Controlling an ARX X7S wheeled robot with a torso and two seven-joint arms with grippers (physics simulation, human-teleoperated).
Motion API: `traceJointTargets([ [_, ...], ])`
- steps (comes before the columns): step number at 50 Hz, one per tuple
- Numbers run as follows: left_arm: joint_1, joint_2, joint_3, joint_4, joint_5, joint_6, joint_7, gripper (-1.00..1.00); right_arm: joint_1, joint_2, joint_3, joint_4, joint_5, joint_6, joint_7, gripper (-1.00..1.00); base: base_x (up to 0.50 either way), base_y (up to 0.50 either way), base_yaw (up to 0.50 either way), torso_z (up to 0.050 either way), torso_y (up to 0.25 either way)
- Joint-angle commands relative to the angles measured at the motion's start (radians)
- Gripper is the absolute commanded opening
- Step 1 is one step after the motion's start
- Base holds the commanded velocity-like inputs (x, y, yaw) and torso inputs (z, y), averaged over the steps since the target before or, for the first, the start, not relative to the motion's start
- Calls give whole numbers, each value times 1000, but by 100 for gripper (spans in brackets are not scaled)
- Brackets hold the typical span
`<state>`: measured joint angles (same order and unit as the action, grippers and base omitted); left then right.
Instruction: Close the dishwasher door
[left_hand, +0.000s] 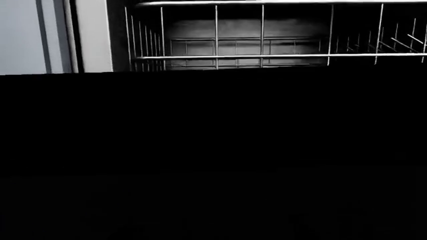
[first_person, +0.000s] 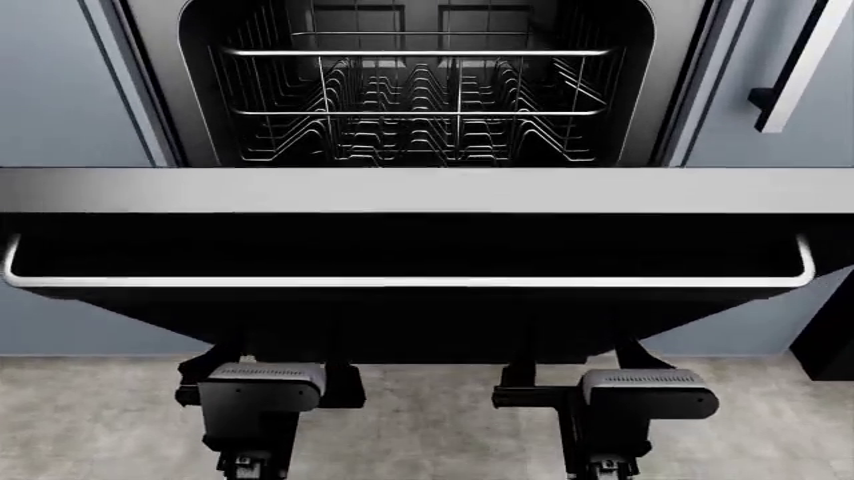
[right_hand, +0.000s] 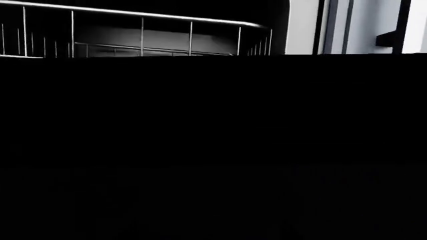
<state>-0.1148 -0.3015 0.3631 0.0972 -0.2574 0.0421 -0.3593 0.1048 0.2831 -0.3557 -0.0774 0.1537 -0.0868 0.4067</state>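
While the dishwasher door (first_person: 427, 250) hangs half open before us, stiff, heavy, hinged, we judge pushing up beneath its handle (first_person: 400, 283) best; whether either pincer is spread, we cannot tell.

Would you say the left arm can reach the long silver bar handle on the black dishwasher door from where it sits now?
Probably not directly: the left arm is tucked under the glossy black dishwasher door, while the long silver bar handle runs along the door's outer face above it. Its gripper is hidden, so it would likely need to back out first.

Bare pale speckled floor (first_person: 80, 420)
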Motion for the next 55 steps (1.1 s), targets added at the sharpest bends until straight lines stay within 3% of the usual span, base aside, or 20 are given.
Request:
traceJointTargets([
  [1, -72, 1, -6, -19, -7, -43, -3, 100, 78, 2, -3, -10, -10, 40, -9, 100, 0, 0, 0, 0, 0],
  [24, -199, 22, -3, -64, 14, -53, -11, 100, 183, 8, 6, 19, 13, 98, -25, 100, 0, 0, 0, 0, 2],
  [33, -257, 21, -17, -73, -37, -121, 4, 100, 269, 4, 1, 64, 15, 129, -44, 100, 0, 0, 0, 0, 2],
  [55, -427, 50, -23, -250, -40, -154, 17, 100, 437, -13, -22, 234, -12, 146, -75, 100, 0, 0, 0, 0, 2],
])
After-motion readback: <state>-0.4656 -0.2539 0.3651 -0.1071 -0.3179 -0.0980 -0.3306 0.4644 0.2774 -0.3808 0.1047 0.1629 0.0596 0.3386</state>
